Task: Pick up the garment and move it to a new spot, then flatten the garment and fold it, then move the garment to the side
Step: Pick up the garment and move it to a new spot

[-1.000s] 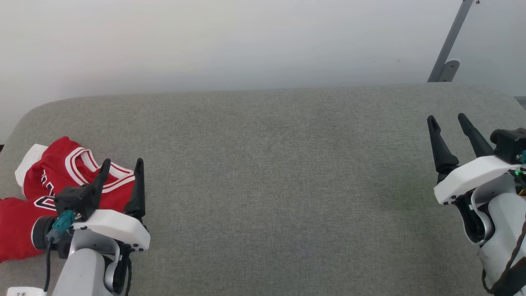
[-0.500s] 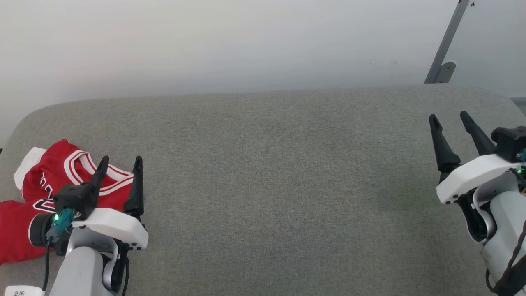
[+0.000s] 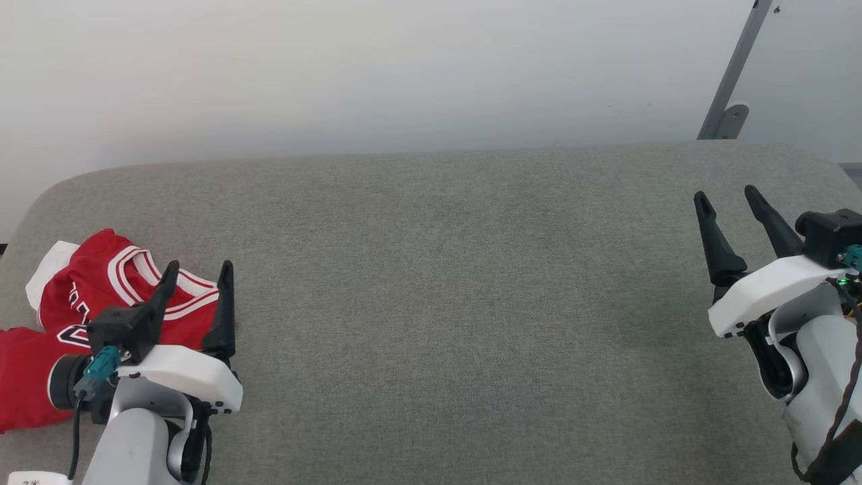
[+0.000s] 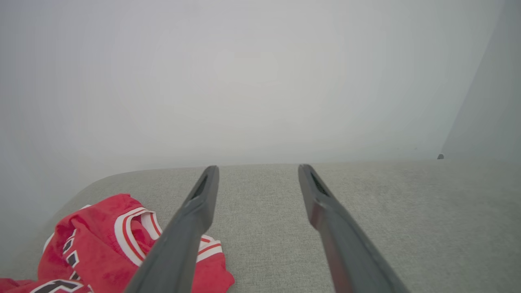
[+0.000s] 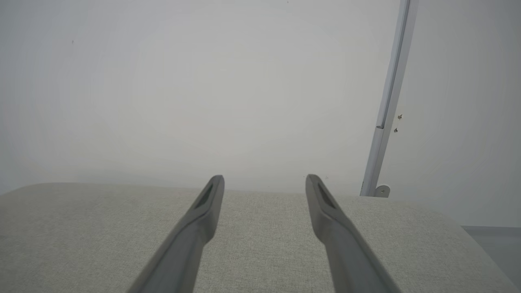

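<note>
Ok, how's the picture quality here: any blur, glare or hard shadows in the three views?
Head view: even, soft light, no glare, only faint shadows; garment and cushion weave sharp. Left wrist view: left gripper fingers blurred near the lens, garment fairly sharp, wall hazy. Right wrist view: right gripper fingers likewise soft, wall washed out pale.

My left gripper [image 3: 200, 265] is covering the near part of the garment [image 3: 87, 273], whose lower end is running off the head view's left edge; its lettering [image 3: 73, 333] is creasing out of sight, unreadable.
</note>
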Robot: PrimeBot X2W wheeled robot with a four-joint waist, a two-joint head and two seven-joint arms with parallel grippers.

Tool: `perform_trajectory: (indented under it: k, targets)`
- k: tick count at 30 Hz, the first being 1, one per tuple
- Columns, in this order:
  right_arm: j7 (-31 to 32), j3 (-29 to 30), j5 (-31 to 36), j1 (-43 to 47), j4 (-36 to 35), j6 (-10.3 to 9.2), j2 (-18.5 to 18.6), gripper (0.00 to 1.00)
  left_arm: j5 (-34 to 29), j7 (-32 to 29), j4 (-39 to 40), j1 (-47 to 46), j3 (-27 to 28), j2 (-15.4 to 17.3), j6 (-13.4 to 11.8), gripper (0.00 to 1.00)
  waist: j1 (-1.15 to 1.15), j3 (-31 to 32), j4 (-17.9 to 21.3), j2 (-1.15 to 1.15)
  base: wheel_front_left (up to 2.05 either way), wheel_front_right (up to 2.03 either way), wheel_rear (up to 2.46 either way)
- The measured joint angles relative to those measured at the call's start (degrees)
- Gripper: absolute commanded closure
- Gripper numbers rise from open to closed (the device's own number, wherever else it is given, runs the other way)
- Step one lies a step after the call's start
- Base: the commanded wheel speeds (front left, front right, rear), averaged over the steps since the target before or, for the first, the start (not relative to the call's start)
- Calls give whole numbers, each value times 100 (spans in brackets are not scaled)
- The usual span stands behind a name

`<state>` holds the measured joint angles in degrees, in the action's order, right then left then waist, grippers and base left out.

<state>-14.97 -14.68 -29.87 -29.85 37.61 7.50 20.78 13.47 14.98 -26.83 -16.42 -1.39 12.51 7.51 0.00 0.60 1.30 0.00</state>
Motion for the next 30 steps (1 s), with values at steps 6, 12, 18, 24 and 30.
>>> perform_trajectory:
  k: [6,12,18,24,30]
  targets:
    - [0,5,-34,9,-9,0,14,0,21,0,-22,0,-7,2,0,0,0,-1,-18,0,0,0,0]
    - [0,31,-32,67,-57,0,14,0,80,0,-45,-1,5,-58,0,0,0,-4,-115,0,0,0,0]
    - [0,18,-42,232,-115,0,-19,0,60,1,-116,12,35,-181,0,0,0,-3,-443,0,0,0,0]
    - [-1,-5,-43,246,-167,0,-67,0,-12,10,-76,50,192,-193,-22,0,0,5,-981,0,0,0,0]
    - [0,-65,-62,239,-175,0,-129,0,-46,10,-53,112,313,-285,-46,0,0,6,-1663,0,0,0,0]
